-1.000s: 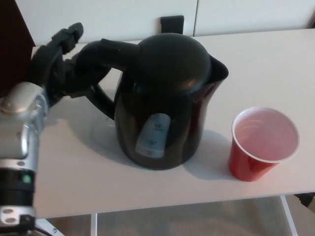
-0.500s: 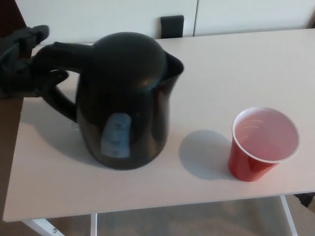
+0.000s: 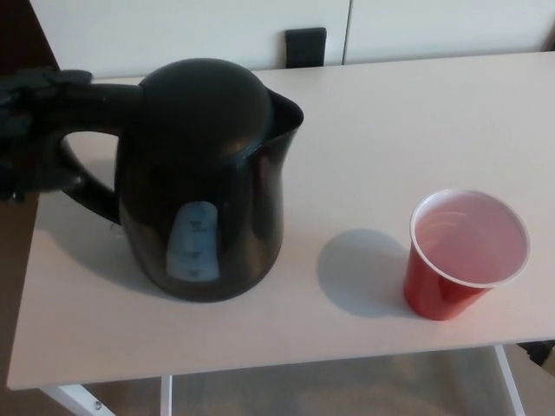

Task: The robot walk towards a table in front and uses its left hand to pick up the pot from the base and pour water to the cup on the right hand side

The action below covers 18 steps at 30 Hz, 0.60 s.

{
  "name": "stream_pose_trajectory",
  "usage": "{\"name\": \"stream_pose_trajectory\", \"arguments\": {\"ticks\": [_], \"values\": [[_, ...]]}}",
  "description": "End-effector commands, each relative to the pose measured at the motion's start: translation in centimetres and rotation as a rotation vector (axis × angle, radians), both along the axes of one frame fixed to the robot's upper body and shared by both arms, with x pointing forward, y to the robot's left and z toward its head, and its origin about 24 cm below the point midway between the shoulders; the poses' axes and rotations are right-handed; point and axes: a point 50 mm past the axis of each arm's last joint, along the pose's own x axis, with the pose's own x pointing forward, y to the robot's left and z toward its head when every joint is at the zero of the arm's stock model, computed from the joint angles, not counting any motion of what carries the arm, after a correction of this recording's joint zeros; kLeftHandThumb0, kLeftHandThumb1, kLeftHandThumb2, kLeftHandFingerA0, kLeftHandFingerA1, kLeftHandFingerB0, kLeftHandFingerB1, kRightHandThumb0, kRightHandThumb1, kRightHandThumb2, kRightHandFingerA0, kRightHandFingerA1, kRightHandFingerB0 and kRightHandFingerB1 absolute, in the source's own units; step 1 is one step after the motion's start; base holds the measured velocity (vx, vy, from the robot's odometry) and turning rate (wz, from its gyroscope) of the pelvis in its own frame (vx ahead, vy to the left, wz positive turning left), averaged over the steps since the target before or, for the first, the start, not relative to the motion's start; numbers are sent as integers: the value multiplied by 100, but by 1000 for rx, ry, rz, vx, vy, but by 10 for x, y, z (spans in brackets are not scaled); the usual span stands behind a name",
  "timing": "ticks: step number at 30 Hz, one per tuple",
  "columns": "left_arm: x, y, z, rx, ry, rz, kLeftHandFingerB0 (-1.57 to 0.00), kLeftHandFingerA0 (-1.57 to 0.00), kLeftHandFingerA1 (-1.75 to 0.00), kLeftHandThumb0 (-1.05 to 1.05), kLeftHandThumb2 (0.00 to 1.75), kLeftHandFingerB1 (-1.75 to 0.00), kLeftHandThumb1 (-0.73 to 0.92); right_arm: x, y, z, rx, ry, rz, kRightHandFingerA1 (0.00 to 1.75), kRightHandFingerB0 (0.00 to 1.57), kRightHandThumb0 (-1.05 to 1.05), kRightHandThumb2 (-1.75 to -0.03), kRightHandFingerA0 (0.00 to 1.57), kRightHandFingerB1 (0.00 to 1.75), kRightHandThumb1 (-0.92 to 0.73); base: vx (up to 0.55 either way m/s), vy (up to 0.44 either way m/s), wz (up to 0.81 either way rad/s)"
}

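A black electric kettle (image 3: 208, 182) with a pale water gauge fills the left half of the head view, its spout turned toward the right. My left hand (image 3: 26, 139) is at the left picture edge, shut around the kettle's handle (image 3: 82, 95); much of the hand is cut off by the frame. I see no base, and I cannot tell whether the kettle rests on the white table (image 3: 390, 130) or hangs just above it. A red cup (image 3: 466, 253) with a white inside stands upright near the table's front right, well apart from the kettle. My right hand does not show.
A small black block (image 3: 306, 45) sits at the table's far edge against the white wall. A round shadow (image 3: 360, 270) lies just left of the cup. The table's front edge (image 3: 260, 368) runs close below, with a white leg (image 3: 165, 394) under it.
The kettle and my left hand have moved to the left, away from the cup. My silver forearm has left the picture. The cup has stayed put.
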Motion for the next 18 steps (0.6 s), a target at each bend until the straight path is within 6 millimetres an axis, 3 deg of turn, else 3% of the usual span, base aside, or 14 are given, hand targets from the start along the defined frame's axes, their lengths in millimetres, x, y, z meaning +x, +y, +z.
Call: {"name": "stream_pose_trajectory", "arguments": {"ticks": [1,12,14,18], "values": [[-13,-15,-1,162,-6,-218,0,0,0,-88,61,0,45,-2,-8,3,-3,-10,-14,59,37,-16,-63,44,55,-60,0,0,0],[-16,-33,-20,169,-13,-315,0,0,0,-91,62,0,44,1,-6,4,9,-20,-20,63,38,-18,-64,45,56,-59,0,0,0],[-24,-49,-24,131,3,-375,0,0,0,-90,62,0,43,2,-8,6,-1,-27,-16,62,36,-17,-65,43,56,-61,0,0,0],[-33,-58,-17,105,16,-397,0,0,0,-89,60,0,44,5,-11,9,15,-41,-31,65,38,-20,-65,45,58,-57,0,0,0]]}}
